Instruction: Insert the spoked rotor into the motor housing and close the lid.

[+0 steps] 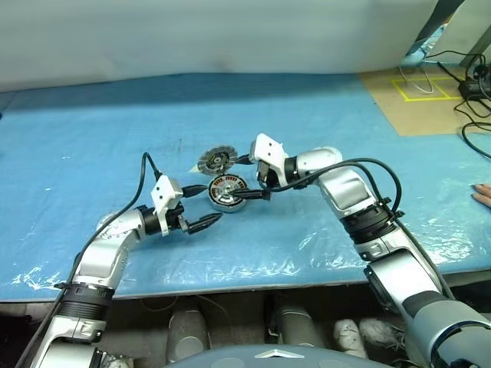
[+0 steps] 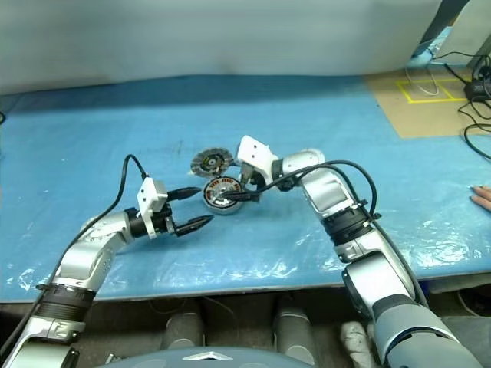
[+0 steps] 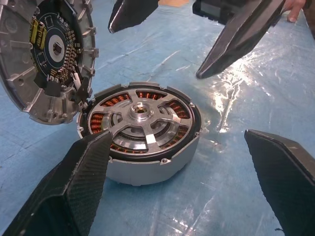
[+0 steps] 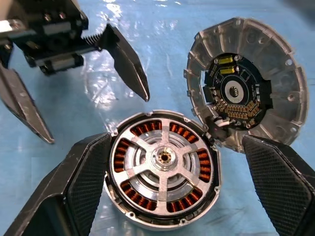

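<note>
Blue plastic sheeting covers the desk (image 1: 92, 138), and the motor housing (image 1: 228, 192) sits on it near the middle. The spoked rotor (image 4: 162, 160) lies seated inside the housing, its silver spokes crossing over the ring of copper windings. The lid (image 1: 215, 160) is swung open, tilted up at the housing's far side and joined to it at the rim, showing its circuit board and ribbed inner face. The right gripper (image 4: 167, 191) hangs over the housing with its fingers spread wide, one on either side of the rim, not touching it. The left gripper (image 1: 205, 205) hovers just beside the housing, fingers also spread apart and holding nothing. A person's hand (image 1: 482, 195) rests at the desk's right edge.
</note>
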